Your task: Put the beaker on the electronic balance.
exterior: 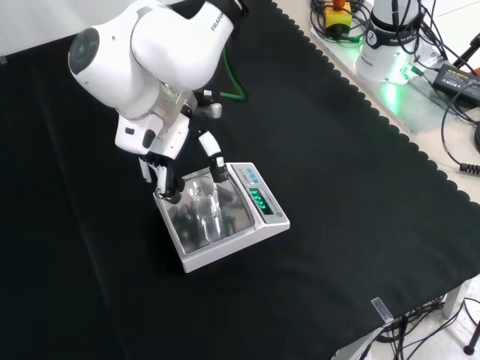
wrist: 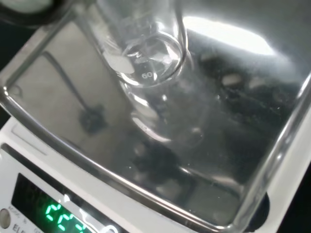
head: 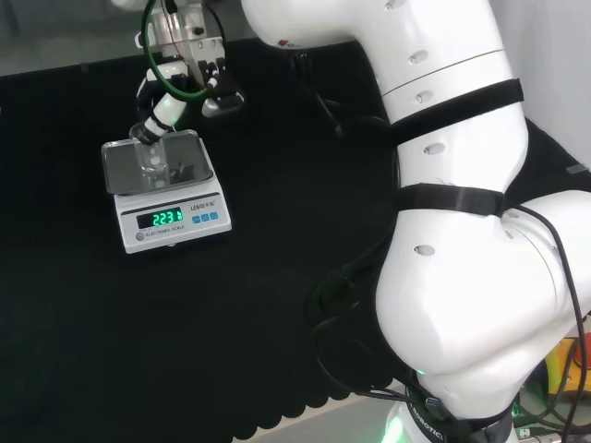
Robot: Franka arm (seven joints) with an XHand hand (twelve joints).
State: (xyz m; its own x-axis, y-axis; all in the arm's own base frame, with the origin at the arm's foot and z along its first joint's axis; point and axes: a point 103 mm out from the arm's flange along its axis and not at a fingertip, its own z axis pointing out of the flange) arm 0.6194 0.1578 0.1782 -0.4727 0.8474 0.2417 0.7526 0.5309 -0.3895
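Beaker [exterior: 204, 204], clear glass, stands upright on the steel pan of the electronic balance [exterior: 225, 244], directly beneath the hand [exterior: 169, 176]. Hand's fingers [exterior: 217, 166] curl around the beaker's upper part from both sides, front view.

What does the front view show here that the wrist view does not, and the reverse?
Front view alone: the black and white hand with fingers either side of the clear glass beaker, and the black cloth. Wrist view alone: printed marks on the beaker's glass wall. Both share: the beaker standing on the white electronic balance's steel pan, green display lit.
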